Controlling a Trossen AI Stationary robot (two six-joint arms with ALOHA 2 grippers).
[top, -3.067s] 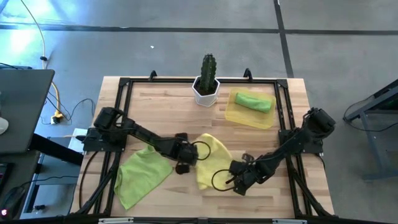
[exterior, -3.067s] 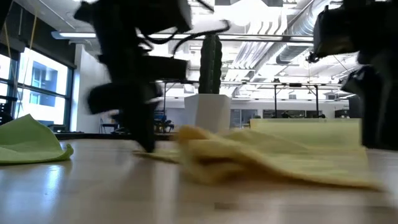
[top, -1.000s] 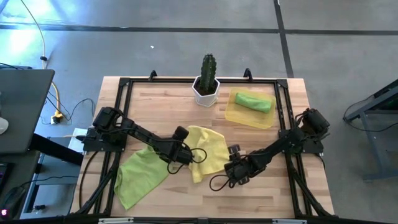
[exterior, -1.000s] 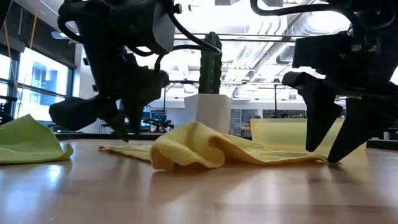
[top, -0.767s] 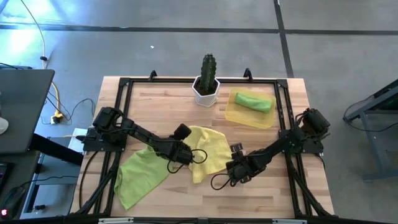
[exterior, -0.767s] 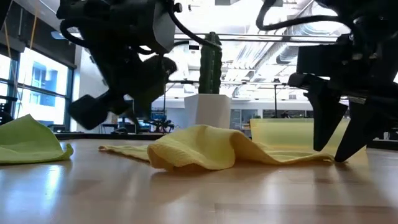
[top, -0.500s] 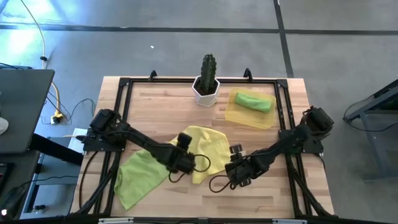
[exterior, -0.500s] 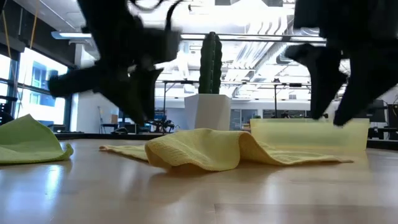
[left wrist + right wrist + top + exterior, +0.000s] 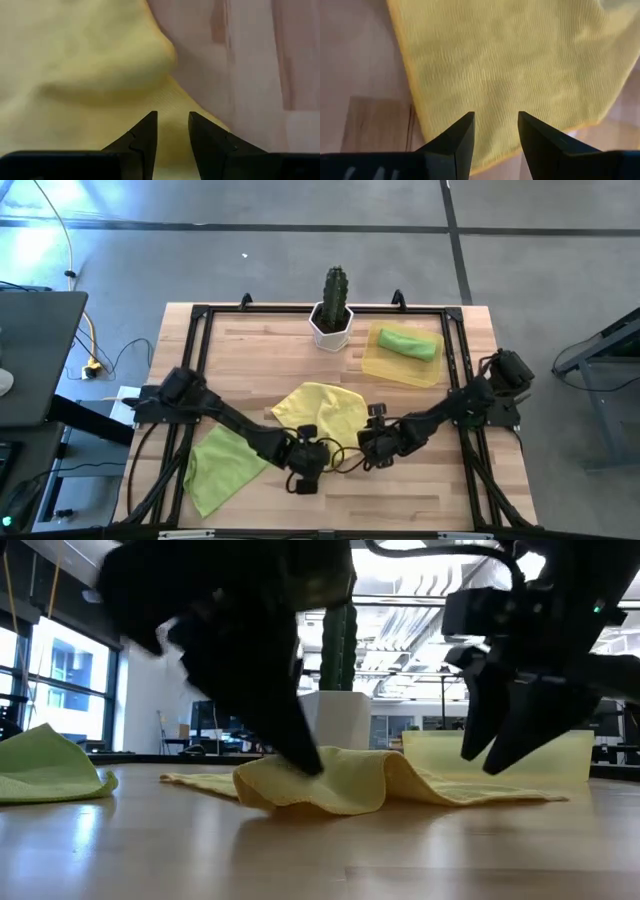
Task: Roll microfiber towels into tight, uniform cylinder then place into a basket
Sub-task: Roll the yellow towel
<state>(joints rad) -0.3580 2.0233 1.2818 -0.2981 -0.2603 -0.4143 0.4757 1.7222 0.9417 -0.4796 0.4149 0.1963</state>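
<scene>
The yellow towel (image 9: 322,412) lies crumpled in the middle of the wooden surface (image 9: 250,345), not flat: seen from table height it humps up in a soft fold (image 9: 330,780) at the near edge and thins out toward the right. Its weave is a fine ribbed knit, with a neat stitched hem along the edge (image 9: 412,100).

The left gripper (image 9: 305,470) is down at the near edge of that towel, its fingers (image 9: 142,137) parted by a narrow gap with nothing between them, the cloth just ahead. The right gripper (image 9: 372,442) hovers at the towel's right edge, fingers (image 9: 462,137) likewise apart and holding nothing, above the cloth's hem.

A green towel (image 9: 220,463) lies loosely bunched at the near left of the surface, close beside the yellow one. Another green towel (image 9: 408,343) sits rolled into a cylinder inside the pale yellow basket (image 9: 375,362) at the far right, beside the potted cactus (image 9: 333,305).
</scene>
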